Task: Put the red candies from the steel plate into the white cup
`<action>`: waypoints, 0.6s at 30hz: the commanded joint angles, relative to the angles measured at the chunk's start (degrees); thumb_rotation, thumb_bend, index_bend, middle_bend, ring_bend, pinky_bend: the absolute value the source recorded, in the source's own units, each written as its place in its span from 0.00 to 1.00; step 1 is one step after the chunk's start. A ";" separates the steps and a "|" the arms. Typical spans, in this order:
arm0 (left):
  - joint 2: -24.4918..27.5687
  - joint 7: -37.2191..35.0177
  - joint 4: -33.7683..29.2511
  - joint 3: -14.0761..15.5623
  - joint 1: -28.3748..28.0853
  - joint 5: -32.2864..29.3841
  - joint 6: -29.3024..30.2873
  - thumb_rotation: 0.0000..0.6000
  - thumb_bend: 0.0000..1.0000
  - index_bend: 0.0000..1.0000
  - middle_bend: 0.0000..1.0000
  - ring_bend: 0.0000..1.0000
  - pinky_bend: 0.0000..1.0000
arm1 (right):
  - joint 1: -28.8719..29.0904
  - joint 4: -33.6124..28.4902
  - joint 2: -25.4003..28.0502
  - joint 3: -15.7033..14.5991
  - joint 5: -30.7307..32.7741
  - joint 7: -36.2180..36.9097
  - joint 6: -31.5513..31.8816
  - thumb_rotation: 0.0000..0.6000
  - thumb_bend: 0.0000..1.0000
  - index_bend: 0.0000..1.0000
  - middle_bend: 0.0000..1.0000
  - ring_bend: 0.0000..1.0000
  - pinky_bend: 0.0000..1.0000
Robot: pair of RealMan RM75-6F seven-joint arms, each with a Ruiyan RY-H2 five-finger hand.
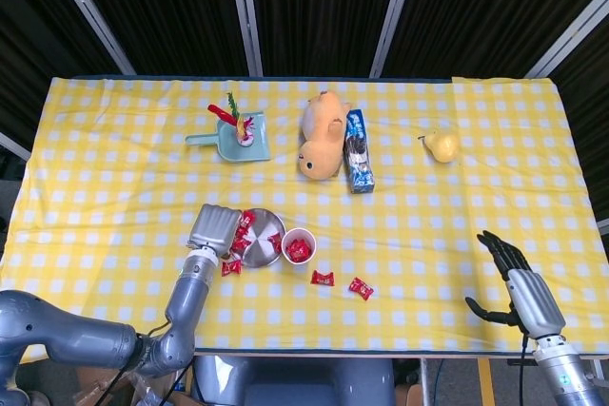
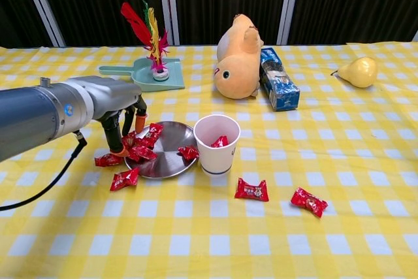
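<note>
Left hand (image 2: 121, 122) sits at the steel plate's (image 2: 166, 161) 9 o'clock rim, fingers pointing down, tips among the red candies (image 2: 142, 143) piled there; cannot tell if it pinches one. White cup (image 2: 217, 143) touches the plate at 3 o'clock, with candy inside. Loose candies on the counter (image 2: 366, 161): two at the plate's 8 o'clock, two more (image 2: 251, 189) at the cup's 5 o'clock. Right hand (image 1: 509, 278) hangs at the counter's 4 o'clock edge, fingers spread, holding nothing. Plush toy (image 2: 238, 57), blue box (image 2: 277, 78) sit at 12, pear at 2, dustpan at 11.
</note>
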 commanded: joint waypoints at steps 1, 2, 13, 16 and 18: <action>-0.60 0.60 0.57 0.35 0.03 0.10 0.04 1.00 0.25 0.42 0.46 0.91 0.99 | -0.01 0.02 0.03 -0.01 0.01 0.12 -0.01 1.00 0.33 0.00 0.00 0.00 0.00; -0.79 0.75 0.85 0.43 0.11 0.09 0.12 1.00 0.25 0.43 0.46 0.91 0.99 | 0.00 0.03 0.06 -0.01 0.01 0.19 -0.04 1.00 0.33 0.00 0.00 0.00 0.00; -2.39 0.60 3.67 0.32 1.05 0.85 -0.55 1.00 0.36 0.51 0.58 0.91 0.99 | 0.01 -0.04 0.10 -0.02 -0.07 0.22 -0.03 1.00 0.33 0.00 0.00 0.00 0.00; -2.95 0.51 3.92 0.56 1.36 1.59 -0.57 1.00 0.37 0.51 0.59 0.91 0.99 | 0.00 -0.07 0.09 -0.02 -0.03 0.18 -0.04 1.00 0.33 0.00 0.00 0.00 0.00; -3.13 0.46 3.96 0.71 1.55 2.17 -0.54 1.00 0.37 0.51 0.59 0.91 0.99 | -0.02 -0.11 0.09 -0.04 -0.03 0.20 -0.04 1.00 0.33 0.00 0.00 0.00 0.00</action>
